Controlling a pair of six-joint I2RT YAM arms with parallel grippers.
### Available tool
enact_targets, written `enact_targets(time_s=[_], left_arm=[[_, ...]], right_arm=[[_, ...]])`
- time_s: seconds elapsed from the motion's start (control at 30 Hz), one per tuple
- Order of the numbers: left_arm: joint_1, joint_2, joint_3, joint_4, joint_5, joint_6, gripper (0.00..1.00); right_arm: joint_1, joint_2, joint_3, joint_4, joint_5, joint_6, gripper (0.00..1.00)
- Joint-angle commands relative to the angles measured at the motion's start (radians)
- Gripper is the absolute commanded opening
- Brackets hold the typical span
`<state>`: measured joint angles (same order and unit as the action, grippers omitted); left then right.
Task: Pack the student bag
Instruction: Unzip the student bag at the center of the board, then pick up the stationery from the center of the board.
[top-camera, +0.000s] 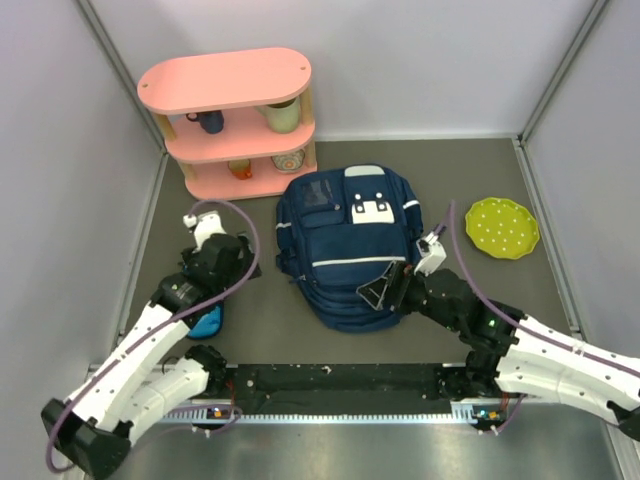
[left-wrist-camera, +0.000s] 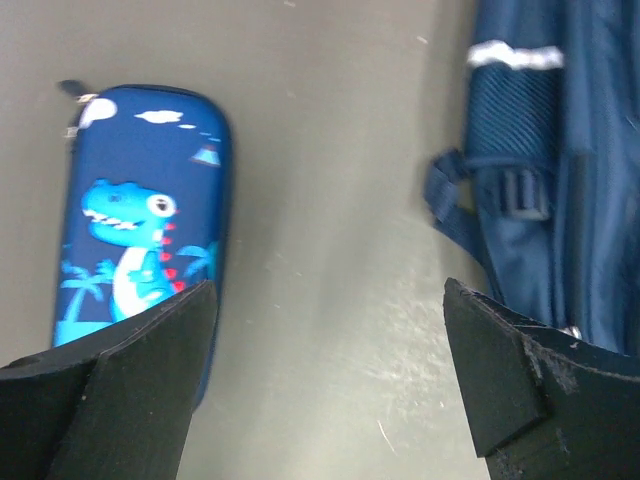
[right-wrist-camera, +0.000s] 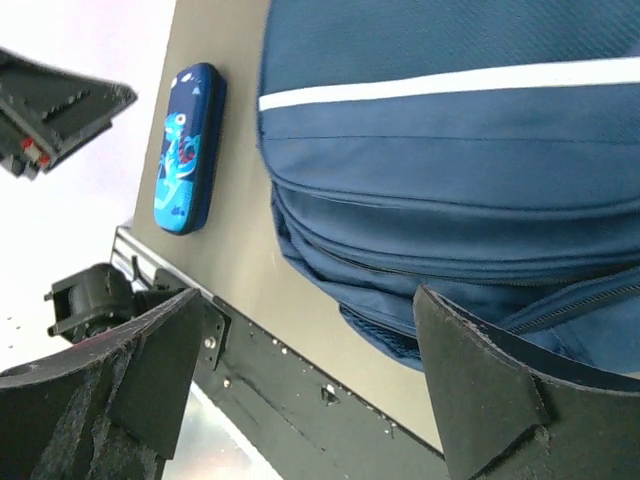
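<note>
Hovering, both empty: left gripper (left-wrist-camera: 330, 300) spread wide, dinosaur pencil case (left-wrist-camera: 140, 230) at 9 o'clock, likely pickup; right gripper (right-wrist-camera: 310, 300) spread over student bag (top-camera: 345, 250).

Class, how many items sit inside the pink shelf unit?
4: a blue mug and a pale cup on the middle tier, an orange item and a patterned bowl on the bottom tier. More may be hidden.

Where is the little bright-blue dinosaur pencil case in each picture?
Top view: the small bright-blue hard pencil case sits lower left, partly covered.
Left wrist view: left side, dinosaur picture showing.
Right wrist view: upper left.
Shared landmark: the big navy blue fabric backpack, to its right in all three.
</note>
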<state>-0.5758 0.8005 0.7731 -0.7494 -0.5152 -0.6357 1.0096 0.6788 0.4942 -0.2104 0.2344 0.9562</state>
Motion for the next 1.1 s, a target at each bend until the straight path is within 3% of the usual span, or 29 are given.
enact_targets(time_s=[0.0,0.13,0.23,0.37,0.4,0.47,0.63,0.77,0.87,1.07], left_arm=[[0.2,-0.043,-0.018,0.031,0.102,0.08,0.99],[0.465,-0.034,-0.041,0.065,0.228,0.116,0.99],[0.606,-0.064,-0.037,0.032,0.224,0.065,0.99],[0.729,-0.176,-0.078,0.106,0.309,0.071,0.99],[0.822,-0.122,-0.093,0.116,0.389,0.068,0.99],[0.878,-0.072,-0.104,0.116,0.441,0.07,0.99],[1.099,-0.03,-0.182,0.153,0.464,0.048,0.99],[1.153,-0.027,-0.233,0.223,0.615,0.042,0.99],[1.156,0.035,-0.262,0.229,0.633,0.033,0.99],[1.153,0.008,-0.331,0.291,0.673,0.025,0.99]], right_arm=[[0.052,0.079,0.121,0.117,-0.015,-0.135,0.84],[0.053,0.227,0.236,0.151,-0.119,-0.201,0.85],[0.053,0.346,0.312,0.152,-0.197,-0.247,0.86],[0.053,0.442,0.374,0.173,-0.269,-0.272,0.88],[0.053,0.528,0.42,0.183,-0.308,-0.283,0.89],[0.053,0.573,0.455,0.161,-0.352,-0.287,0.89],[0.053,0.682,0.518,0.152,-0.447,-0.277,0.89],[0.053,0.745,0.544,0.16,-0.5,-0.274,0.89],[0.052,0.798,0.558,0.186,-0.518,-0.26,0.89],[0.052,0.919,0.636,0.198,-0.569,-0.223,0.89]])
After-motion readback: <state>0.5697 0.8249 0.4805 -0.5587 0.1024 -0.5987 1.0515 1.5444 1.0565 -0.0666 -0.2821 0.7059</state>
